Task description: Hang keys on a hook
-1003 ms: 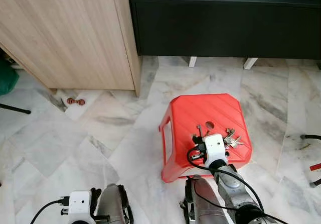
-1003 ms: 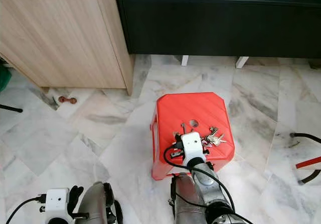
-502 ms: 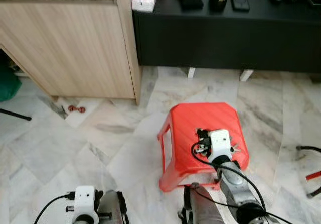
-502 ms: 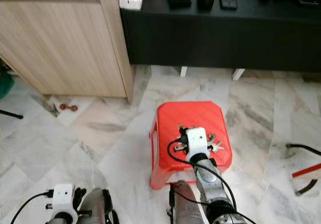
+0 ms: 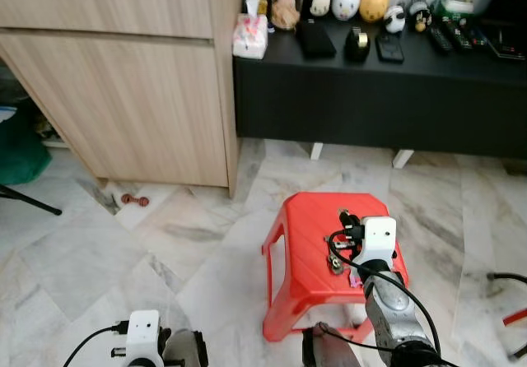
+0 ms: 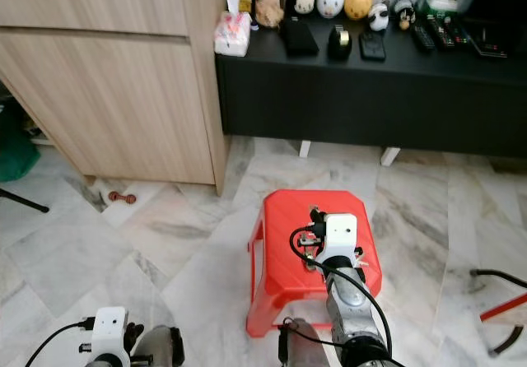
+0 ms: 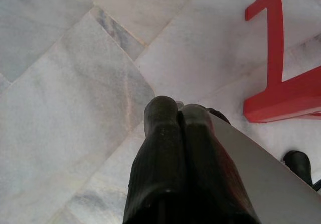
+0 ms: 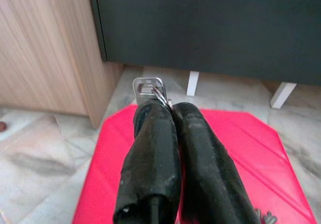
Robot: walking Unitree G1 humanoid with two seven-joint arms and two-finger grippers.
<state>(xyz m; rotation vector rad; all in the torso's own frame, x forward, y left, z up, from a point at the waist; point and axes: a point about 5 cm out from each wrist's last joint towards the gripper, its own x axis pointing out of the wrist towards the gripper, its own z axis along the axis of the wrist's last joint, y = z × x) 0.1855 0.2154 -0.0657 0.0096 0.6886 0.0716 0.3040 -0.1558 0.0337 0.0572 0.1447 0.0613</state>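
My right gripper (image 5: 345,217) hovers just above the red plastic stool (image 5: 304,229), shut on one of the keys. One silver key (image 8: 147,89) sticks out past the fingertips (image 8: 153,114) in the right wrist view. The rest of the bunch (image 5: 335,262) lies beside the gripper on the stool's top. Low at my left, my left gripper (image 7: 176,108) is shut on nothing over the marble floor, close to a stool leg (image 7: 275,58).
A light wooden cabinet (image 5: 123,95) stands at the left. A black low sideboard (image 5: 370,95) behind the stool carries figurines, a tissue pack (image 5: 250,36) and remotes. A small brown object (image 5: 135,200) lies by the cabinet. Cables (image 5: 510,281) trail at the right.
The view has tilted up, bringing the sideboard's top into sight. The keys that lay on the stool beside my right gripper still lie there, but it is now shut on one of them.
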